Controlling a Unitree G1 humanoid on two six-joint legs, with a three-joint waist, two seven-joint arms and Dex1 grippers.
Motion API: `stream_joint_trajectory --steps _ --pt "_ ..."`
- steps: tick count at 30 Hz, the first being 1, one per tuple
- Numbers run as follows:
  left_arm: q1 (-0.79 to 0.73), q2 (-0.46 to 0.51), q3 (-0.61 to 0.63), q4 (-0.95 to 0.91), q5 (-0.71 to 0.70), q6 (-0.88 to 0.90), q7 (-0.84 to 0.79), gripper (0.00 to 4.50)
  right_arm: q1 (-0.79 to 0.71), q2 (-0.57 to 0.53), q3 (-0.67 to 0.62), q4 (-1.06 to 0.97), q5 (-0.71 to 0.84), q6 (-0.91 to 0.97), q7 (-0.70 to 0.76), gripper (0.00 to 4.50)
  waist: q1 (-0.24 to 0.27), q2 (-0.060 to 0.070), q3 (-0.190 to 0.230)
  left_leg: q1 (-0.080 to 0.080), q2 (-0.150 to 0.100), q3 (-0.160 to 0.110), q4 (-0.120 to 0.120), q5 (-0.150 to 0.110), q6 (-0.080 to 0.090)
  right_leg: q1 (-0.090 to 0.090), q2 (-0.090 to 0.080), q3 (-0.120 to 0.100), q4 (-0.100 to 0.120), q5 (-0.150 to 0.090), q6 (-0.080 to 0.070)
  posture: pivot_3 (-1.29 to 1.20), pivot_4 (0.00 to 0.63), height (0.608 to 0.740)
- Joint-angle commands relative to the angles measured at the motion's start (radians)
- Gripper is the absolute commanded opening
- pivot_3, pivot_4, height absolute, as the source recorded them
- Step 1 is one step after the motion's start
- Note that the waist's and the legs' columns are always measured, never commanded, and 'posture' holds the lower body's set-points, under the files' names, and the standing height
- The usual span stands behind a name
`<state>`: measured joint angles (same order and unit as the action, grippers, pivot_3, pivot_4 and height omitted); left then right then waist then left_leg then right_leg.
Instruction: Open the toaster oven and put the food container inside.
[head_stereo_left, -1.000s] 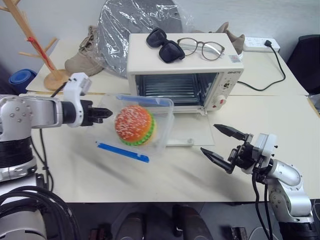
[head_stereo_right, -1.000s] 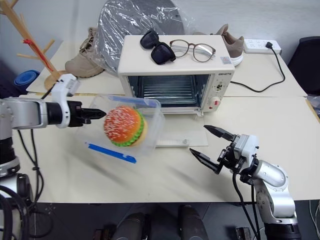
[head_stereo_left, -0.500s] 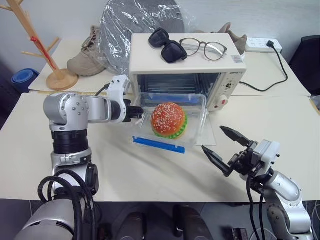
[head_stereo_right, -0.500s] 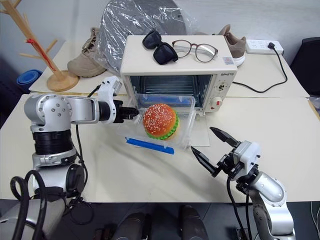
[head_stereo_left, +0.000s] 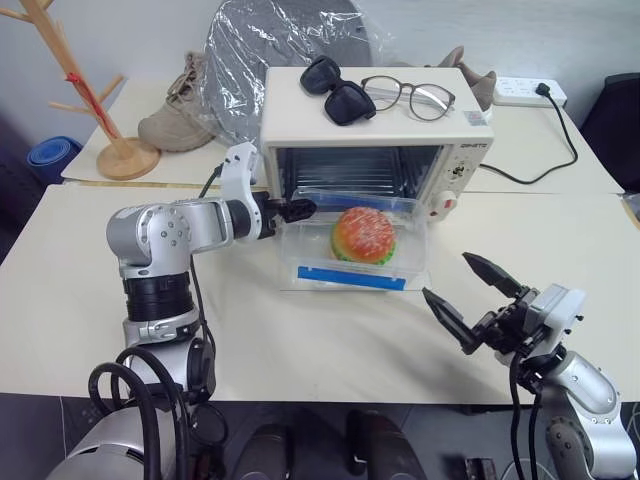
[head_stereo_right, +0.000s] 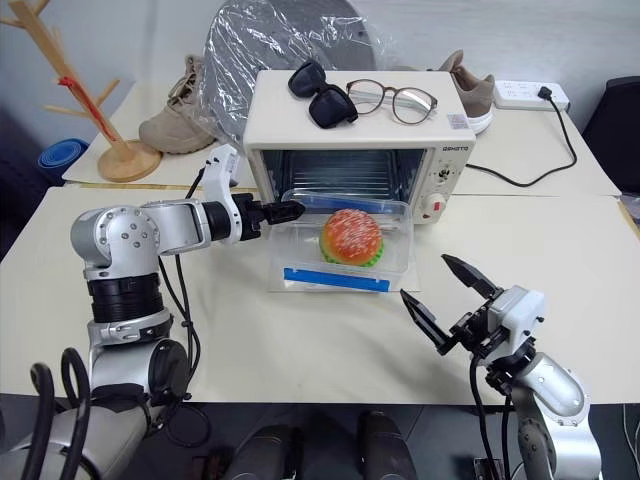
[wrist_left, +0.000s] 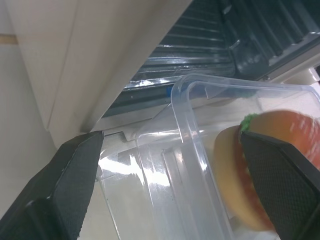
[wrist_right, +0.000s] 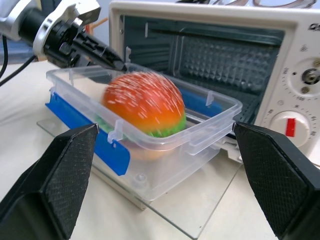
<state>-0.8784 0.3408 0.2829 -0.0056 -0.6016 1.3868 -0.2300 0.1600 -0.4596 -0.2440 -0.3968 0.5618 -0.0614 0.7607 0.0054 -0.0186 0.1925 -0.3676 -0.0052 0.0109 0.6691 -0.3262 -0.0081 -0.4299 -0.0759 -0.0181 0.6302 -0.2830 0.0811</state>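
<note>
The cream toaster oven (head_stereo_left: 375, 115) stands open, its glass door (wrist_right: 200, 200) lying flat on the table in front of it. On that door rests the clear food container (head_stereo_left: 355, 255), lidless, with a blue clip strip (head_stereo_left: 350, 278) along its near side and a toy hamburger (head_stereo_right: 350, 236) inside. My left gripper (head_stereo_left: 298, 208) is at the container's left rim, open. In the left wrist view its fingers (wrist_left: 75, 170) stand wide apart on either side of the container's corner (wrist_left: 187, 115). My right gripper (head_stereo_left: 470, 295) hovers open over the table to the container's front right, holding nothing.
Black sunglasses (head_stereo_left: 338, 90) and clear spectacles (head_stereo_left: 410, 96) lie on the oven's top. Boots (head_stereo_left: 175, 115) and a plastic-wrapped object (head_stereo_left: 270, 35) sit behind it. A wooden rack (head_stereo_left: 100, 110) stands far left. A power strip (head_stereo_left: 525, 90) with a black cable lies far right.
My left arm carried the container from the left over to the oven door and set it down there. Its fingers, shut on the rim before, now stand open. The right gripper barely moved.
</note>
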Motion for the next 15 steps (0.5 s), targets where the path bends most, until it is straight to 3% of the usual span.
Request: stream_joint_trajectory --steps 1,5,7,8,11,15 --pt "0.141 0.3 -0.059 -0.152 -0.021 -0.23 -0.382 4.5 0.013 -0.105 -0.068 -0.052 0.118 0.074 0.096 4.31 -0.018 0.0 0.0 0.0 0.0 0.001 -0.001 0.0 0.0 -0.001 0.0 0.001 0.0 0.0 0.0 0.0 0.15 0.74" --pt "0.432 0.533 -0.123 -0.191 0.089 -0.685 -0.776 3.67 0.118 -0.242 -0.052 -0.009 0.106 0.135 0.271 3.26 -0.026 0.002 -0.001 0.007 0.003 0.003 -0.007 -0.001 -0.002 0.003 0.003 0.002 -0.002 -0.003 -0.005 0.0 0.15 0.74" --pt "0.527 0.562 -0.161 -0.211 0.109 -0.798 -0.869 3.06 0.158 -0.274 -0.017 0.006 0.074 0.136 0.329 2.59 -0.015 0.003 -0.001 0.008 0.003 0.004 -0.007 -0.001 -0.001 0.004 0.002 0.002 -0.003 -0.004 -0.006 0.0 0.15 0.74" --pt "0.548 0.547 -0.173 -0.221 0.103 -0.832 -0.886 2.93 0.16 -0.28 0.003 0.013 0.059 0.139 0.336 2.42 -0.006 0.002 -0.001 0.009 0.003 0.004 -0.007 -0.002 0.0 0.006 0.001 0.002 -0.004 -0.004 -0.007 0.0 0.15 0.74" --pt "0.569 0.447 -0.207 -0.252 0.078 -0.852 -0.846 2.03 0.109 -0.255 0.058 0.05 0.012 0.118 0.333 1.43 0.014 0.002 -0.001 0.01 0.002 0.001 -0.004 -0.007 0.011 0.01 -0.003 0.001 -0.005 -0.002 -0.004 0.0 0.15 0.74" --pt "0.559 0.307 -0.291 -0.264 0.113 -0.862 -0.754 0.81 -0.004 -0.221 0.121 0.126 -0.045 0.094 0.328 0.08 0.018 0.002 -0.001 0.014 0.001 -0.001 -0.003 -0.007 0.014 0.018 -0.003 0.001 -0.01 0.002 -0.001 0.0 0.15 0.74"
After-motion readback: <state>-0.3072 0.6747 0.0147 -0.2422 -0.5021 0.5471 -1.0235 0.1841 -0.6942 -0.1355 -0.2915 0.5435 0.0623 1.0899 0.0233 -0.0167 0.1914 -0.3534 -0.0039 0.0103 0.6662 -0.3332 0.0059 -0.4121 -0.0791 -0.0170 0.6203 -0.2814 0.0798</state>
